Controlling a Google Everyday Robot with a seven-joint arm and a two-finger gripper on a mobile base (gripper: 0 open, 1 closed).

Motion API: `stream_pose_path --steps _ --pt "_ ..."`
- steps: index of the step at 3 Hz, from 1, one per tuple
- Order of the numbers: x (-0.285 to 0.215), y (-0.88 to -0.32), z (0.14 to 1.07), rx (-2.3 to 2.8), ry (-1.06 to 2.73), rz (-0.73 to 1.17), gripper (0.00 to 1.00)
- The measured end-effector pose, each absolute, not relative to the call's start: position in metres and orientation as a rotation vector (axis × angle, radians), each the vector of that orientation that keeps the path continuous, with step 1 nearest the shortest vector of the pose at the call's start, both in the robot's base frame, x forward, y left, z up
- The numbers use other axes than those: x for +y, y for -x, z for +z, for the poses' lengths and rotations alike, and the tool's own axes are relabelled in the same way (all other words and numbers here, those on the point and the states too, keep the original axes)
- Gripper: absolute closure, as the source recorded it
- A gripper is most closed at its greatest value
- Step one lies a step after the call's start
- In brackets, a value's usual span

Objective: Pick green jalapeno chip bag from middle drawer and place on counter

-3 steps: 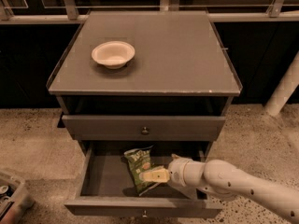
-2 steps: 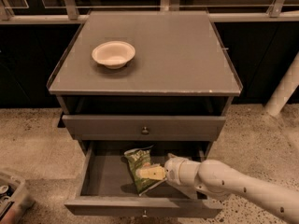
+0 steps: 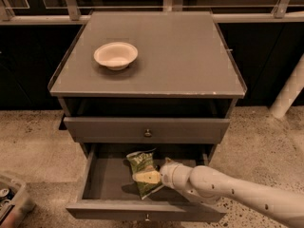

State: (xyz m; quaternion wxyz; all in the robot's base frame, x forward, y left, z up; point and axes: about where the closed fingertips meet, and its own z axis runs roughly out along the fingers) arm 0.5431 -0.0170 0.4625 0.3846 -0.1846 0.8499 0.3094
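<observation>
The green jalapeno chip bag (image 3: 141,162) lies tilted inside the open middle drawer (image 3: 102,183), towards its centre. My gripper (image 3: 149,177) reaches in from the right on a white arm and rests against the lower half of the bag, covering part of its front. The counter (image 3: 185,56) is the grey cabinet top above.
A pale bowl (image 3: 115,55) sits on the counter's left side. A shut grey drawer front with a knob (image 3: 147,130) is above the open drawer. A bin (image 3: 10,202) stands on the floor at lower left. A white post (image 3: 289,90) stands at right.
My gripper has moved a little left and further onto the bag. The bag has stayed in much the same place in the drawer.
</observation>
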Motion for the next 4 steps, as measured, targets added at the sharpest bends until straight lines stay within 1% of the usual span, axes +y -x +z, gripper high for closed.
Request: stream_pose_path --steps 1,4 --pt "-0.017 -0.556 0.445 2.152 0.498 0.797 0.00" --pt "-0.032 -0.582 0.404 2.181 0.432 0.710 0.00"
